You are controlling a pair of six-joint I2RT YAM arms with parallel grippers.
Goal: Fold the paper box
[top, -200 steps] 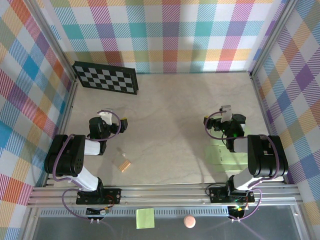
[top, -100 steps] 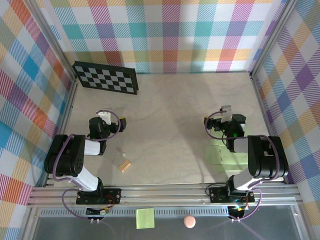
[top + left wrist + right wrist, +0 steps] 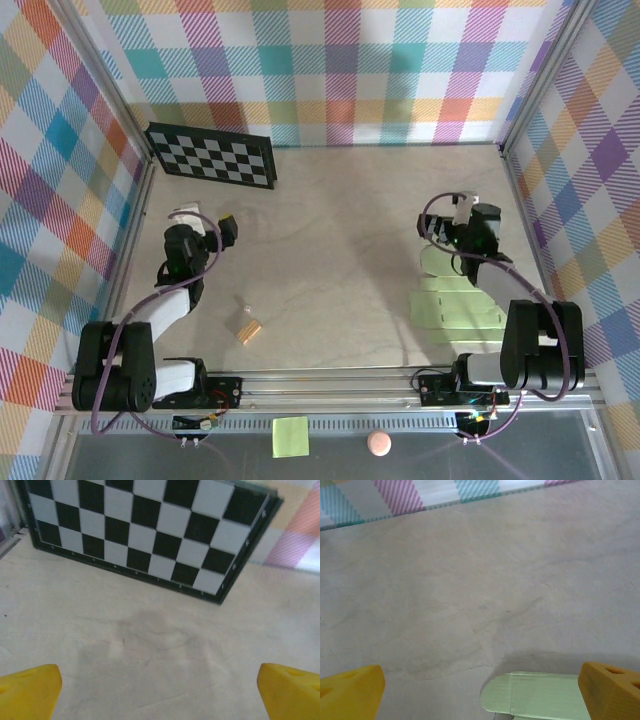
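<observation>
On the beige table walled in plaid, the flat pale lime-green card paper box lies at four o'clock, the right gripper spread wide over its far flap, probably to grasp it, the left gripper equally agape at nine o'clock.

The top camera looks down from above and behind me, the checkerboard far-left. My left wrist camera, low and near, faces that same checkerboard. My right wrist camera looks low at the wall, well right of it.
</observation>
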